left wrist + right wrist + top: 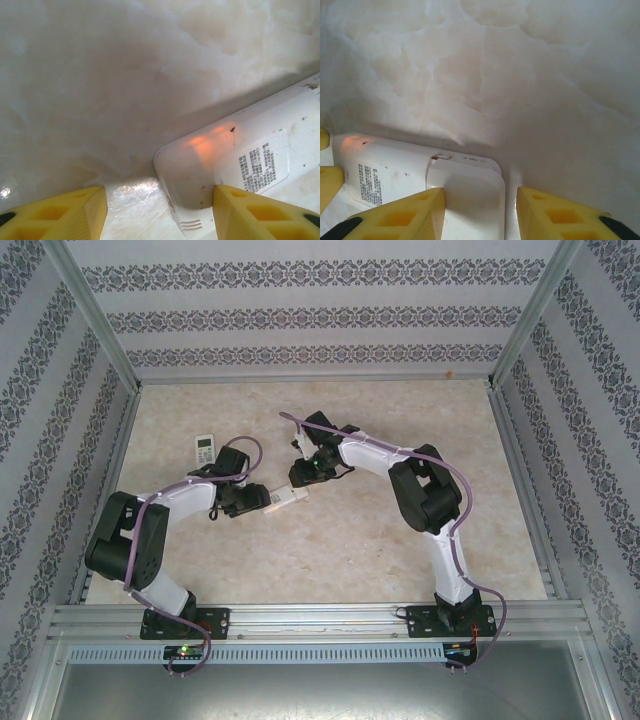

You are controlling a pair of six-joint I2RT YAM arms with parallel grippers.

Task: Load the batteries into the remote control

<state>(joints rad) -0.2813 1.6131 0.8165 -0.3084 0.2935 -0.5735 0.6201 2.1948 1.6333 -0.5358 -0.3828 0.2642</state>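
At mid-table, left tool [158,190] and right tool [480,192], both apart, straddle one remote [288,496]; second remote [205,448] beyond.

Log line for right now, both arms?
remote: label side up | left gripper: open, straddling one end | right gripper: open, straddling other end | second remote: lying apart, far left

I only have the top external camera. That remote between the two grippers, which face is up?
Observer: Its back. The left wrist view shows a printed label on the remote.
Operator: Is the battery cover on?
Observer: It looks so. The right wrist view shows the cover panel in place at one end, between the fingers of the right gripper.
Operator: Has the left gripper clamped it?
Observer: Not yet. The left gripper straddles the other end, with bare table showing between one finger and the remote.
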